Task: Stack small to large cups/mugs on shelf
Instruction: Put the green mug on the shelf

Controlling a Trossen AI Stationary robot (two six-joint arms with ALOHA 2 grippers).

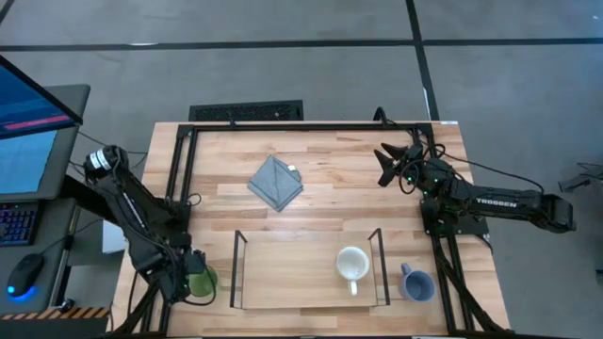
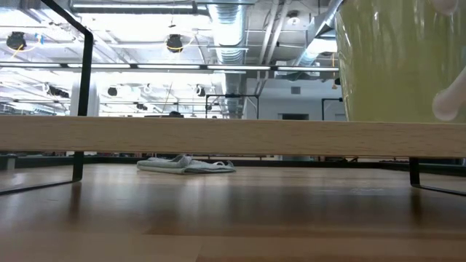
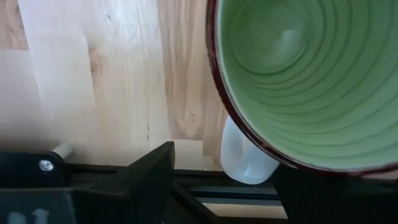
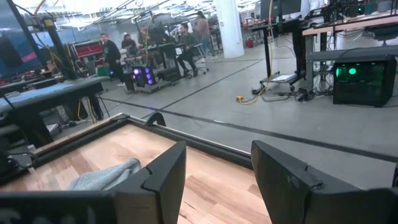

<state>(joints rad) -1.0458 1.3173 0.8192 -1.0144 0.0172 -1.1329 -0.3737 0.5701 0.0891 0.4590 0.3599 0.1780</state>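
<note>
Reach favours the left gripper [image 1: 188,281], seen spread wide directly over the green mug [image 1: 202,281] on the tabletop just left of the shelf [image 1: 283,268], while the half-open right gripper [image 1: 388,162] is parked far off.

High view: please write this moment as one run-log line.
left end effector: at green mug, left of shelf | right end effector: open, empty, far right | white mug: on shelf | blue mug: on table
</note>
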